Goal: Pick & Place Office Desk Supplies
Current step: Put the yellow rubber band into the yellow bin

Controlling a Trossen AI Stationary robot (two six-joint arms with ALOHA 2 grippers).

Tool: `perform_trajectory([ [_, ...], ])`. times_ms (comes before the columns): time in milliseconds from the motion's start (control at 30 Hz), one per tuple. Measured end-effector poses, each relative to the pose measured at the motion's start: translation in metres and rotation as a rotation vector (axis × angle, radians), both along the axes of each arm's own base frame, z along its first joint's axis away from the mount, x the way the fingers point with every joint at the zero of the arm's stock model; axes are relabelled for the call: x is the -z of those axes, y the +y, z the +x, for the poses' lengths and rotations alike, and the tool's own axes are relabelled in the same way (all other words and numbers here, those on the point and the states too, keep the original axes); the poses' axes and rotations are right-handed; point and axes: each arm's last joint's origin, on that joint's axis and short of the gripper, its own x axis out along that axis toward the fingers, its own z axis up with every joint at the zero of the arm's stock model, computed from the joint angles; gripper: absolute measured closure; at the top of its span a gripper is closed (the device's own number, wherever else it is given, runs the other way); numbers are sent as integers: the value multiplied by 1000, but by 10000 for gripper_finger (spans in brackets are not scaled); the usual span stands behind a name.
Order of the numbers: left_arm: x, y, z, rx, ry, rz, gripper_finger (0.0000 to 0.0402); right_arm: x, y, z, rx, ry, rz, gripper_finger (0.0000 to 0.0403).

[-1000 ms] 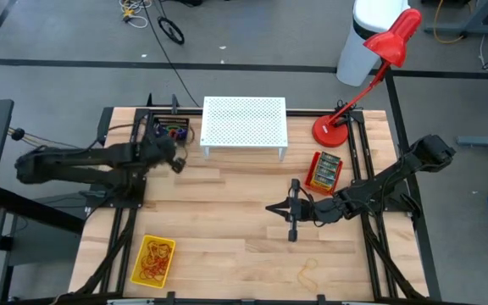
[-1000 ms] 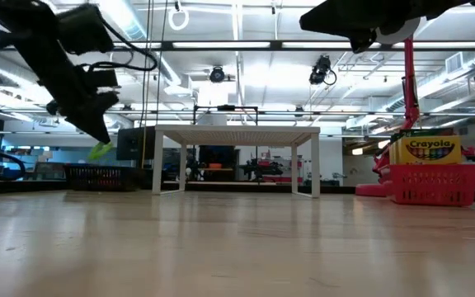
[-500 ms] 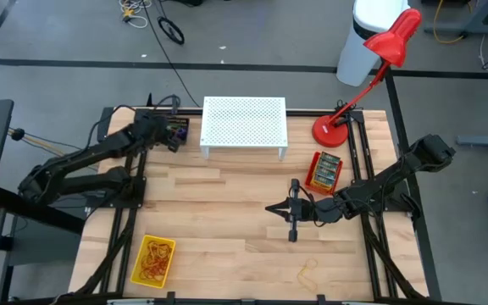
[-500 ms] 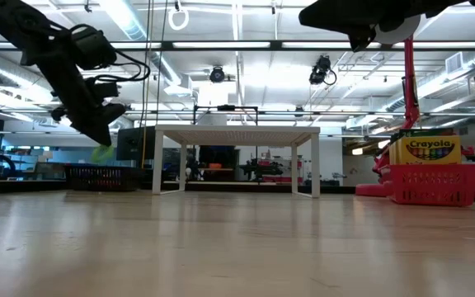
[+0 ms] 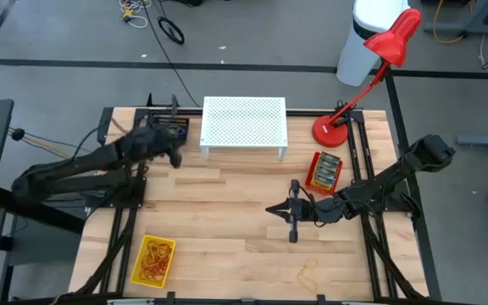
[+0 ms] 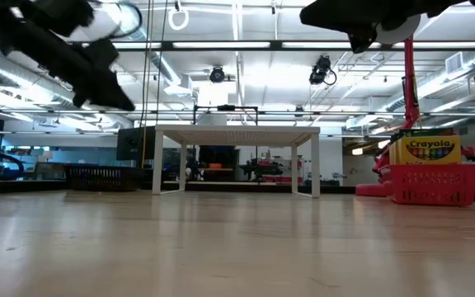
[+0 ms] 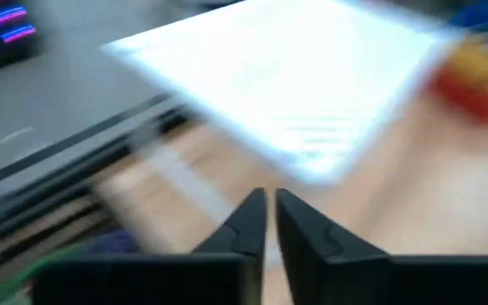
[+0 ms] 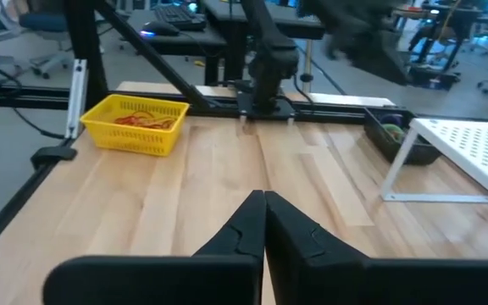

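Crayon boxes fill a red basket beside the lamp base.

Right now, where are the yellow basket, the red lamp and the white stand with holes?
yellow basket point(image 5: 153, 260), high view, its middle.
red lamp point(image 5: 331, 131), high view, round base.
white stand point(image 5: 244, 121), high view, perforated top.

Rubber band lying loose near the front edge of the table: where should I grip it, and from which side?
Come straight down from above on the rubber band and pinch across one strand of its wider loop. It lies flat on the wood, thin and floppy, so probably no side approach would get under it. The right gripper hovers nearest, shut.
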Motion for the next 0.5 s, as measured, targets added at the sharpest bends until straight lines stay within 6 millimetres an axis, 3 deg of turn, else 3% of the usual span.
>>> perform_trajectory([
  [100, 8, -23, 3, 178, -150, 41, 393, 0, 0, 0, 12, -2, -2, 399],
  [300, 34, -57, 5, 400, -421, 175, 393, -9, 4, 2, -109, -75, 68, 389],
  [500, 53, -77, 6, 577, -422, 163, 393, -16, 11, 1, -161, -103, 113, 399],
])
